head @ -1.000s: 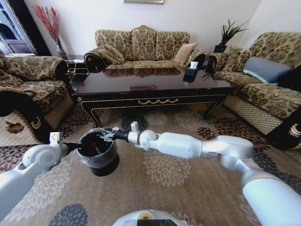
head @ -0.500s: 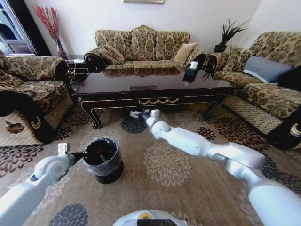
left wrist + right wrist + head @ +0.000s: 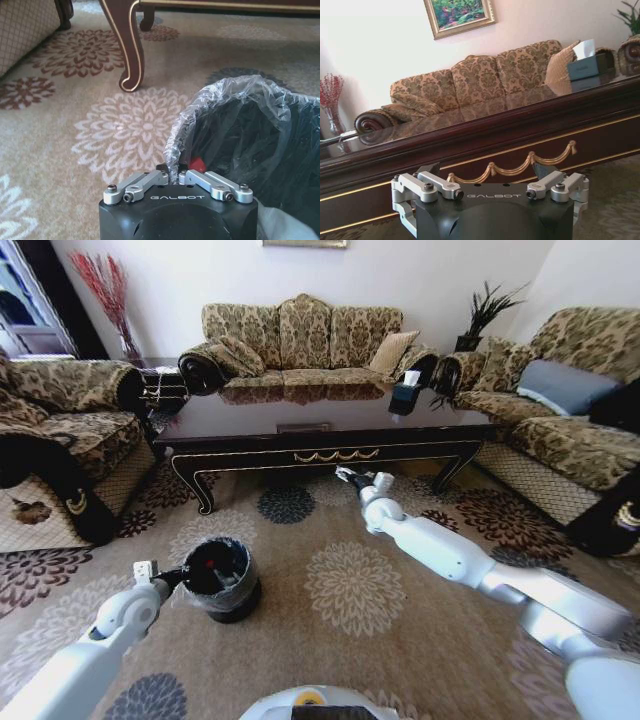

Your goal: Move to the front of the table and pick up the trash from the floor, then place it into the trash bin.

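Your left hand (image 3: 174, 181) is pinching the bin (image 3: 222, 580) rim at about 8 o'clock on the floor (image 3: 400, 640), something red already inside. Right hand (image 3: 347, 477) is spread wide, empty, by the surface (image 3: 320, 420). Can't spot any trash left, so you're probably near done.

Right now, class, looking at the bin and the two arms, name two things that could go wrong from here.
1. The left gripper is shut on the trash bin by its thin rim and crinkled liner; the liner could slip or tear and the bin tip.
2. The right gripper, open, hangs close to the table apron; reaching on could scrape the glossy wood.
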